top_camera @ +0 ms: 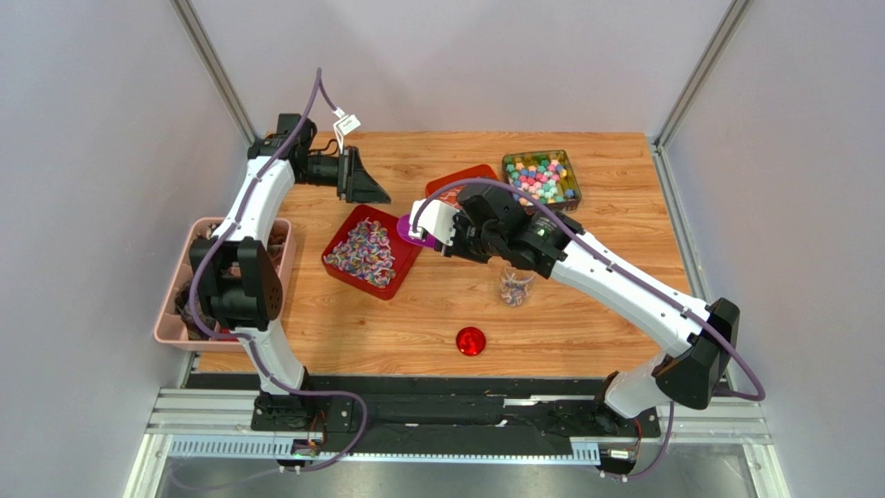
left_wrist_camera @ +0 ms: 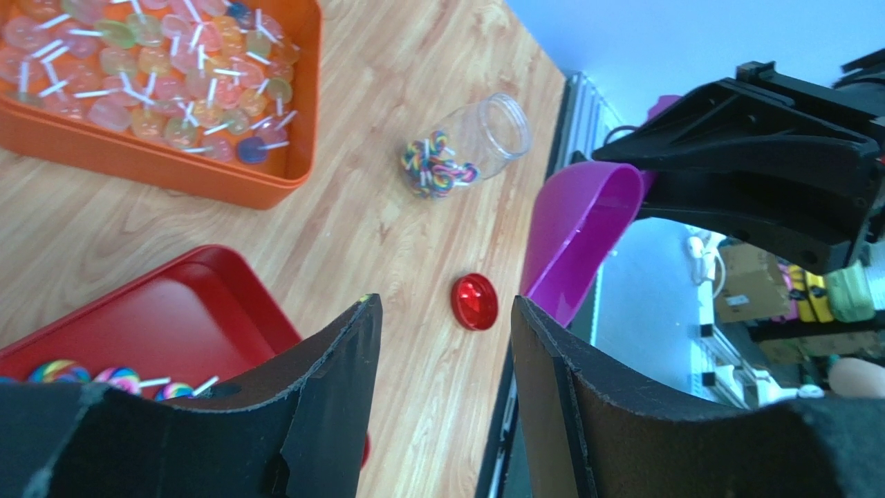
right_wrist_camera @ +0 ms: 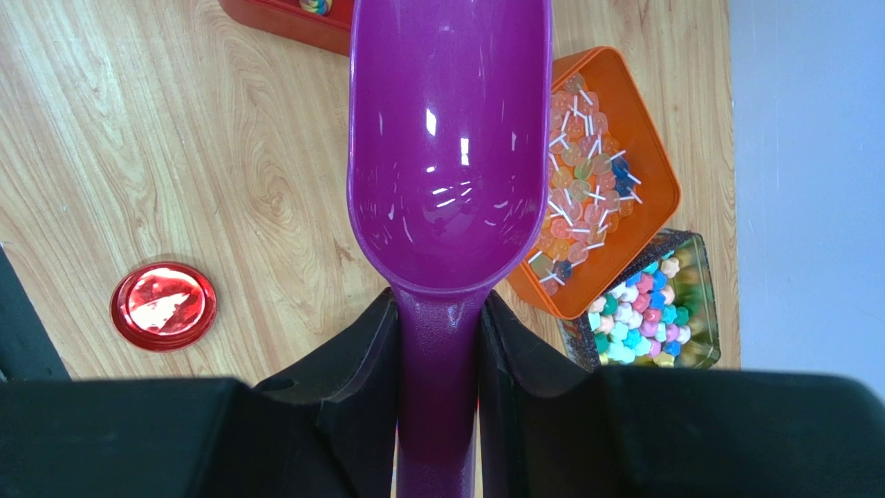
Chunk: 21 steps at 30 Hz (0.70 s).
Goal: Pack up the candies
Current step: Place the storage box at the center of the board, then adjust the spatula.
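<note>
Right gripper [right_wrist_camera: 438, 311] is clamping the handle of a purple plastic scoop [right_wrist_camera: 449, 145], with one finger pressing on each side. The scoop's bowl is showing bare glossy plastic. In the top view its front lip is hanging at the right-hand rim of a square red plastic tray [top_camera: 338, 261].

Left gripper [left_wrist_camera: 445, 322] is hovering over the wooden table [top_camera: 582, 322] towards the far left. Its jaws are standing partly apart and gripping nothing. Through the gap its wrist camera is looking at wood with the round red lid lying on it.

The candies [top_camera: 366, 252], small sweets in mixed colours, are lying heaped in the red tray. A smaller batch is sitting at the bottom of a clear glass jar [top_camera: 512, 282], which is uncapped. The jar is partly hidden under the right forearm in the top view, to the right of the red tray and apart from it.

A round red metallic lid [top_camera: 471, 340] is lying flat on the table, nearer the arm bases than the jar and not touching it.

An orange plastic tray of pale lollipops on white sticks [right_wrist_camera: 608, 176] is sitting at the far side of the table. Just beside it on the right is a clear-walled box of pastel star-shaped sweets [top_camera: 542, 178].

A pink plastic bin [top_camera: 171, 311] is sitting at the table's left edge, and I cannot tell what its brownish contents are.
</note>
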Motion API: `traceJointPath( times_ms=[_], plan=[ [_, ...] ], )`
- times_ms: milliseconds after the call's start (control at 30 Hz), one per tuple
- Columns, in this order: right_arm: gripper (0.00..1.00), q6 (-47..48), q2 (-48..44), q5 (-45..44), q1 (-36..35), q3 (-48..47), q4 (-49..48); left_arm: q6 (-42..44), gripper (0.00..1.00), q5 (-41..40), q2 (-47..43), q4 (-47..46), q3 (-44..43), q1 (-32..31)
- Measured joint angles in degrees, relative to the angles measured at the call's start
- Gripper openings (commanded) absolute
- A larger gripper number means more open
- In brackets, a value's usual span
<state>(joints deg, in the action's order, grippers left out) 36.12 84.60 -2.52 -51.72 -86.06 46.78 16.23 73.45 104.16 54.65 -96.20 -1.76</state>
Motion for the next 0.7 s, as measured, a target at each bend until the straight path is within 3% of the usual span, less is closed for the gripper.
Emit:
traceJointPath(
  times_ms=[300,700],
  plan=[
    [0.00,0.37,2.12,-1.70,0.00,-0.66,-1.49,3.58,0.59,4.31,0.24,4.42,0.00,-1.79],
    [0.00,0.37,3.43,-3.26,0.00,-3.32,-2.27,9.29,0.55,3.91,3.69,11.06,-0.15,-5.38]
  ],
)
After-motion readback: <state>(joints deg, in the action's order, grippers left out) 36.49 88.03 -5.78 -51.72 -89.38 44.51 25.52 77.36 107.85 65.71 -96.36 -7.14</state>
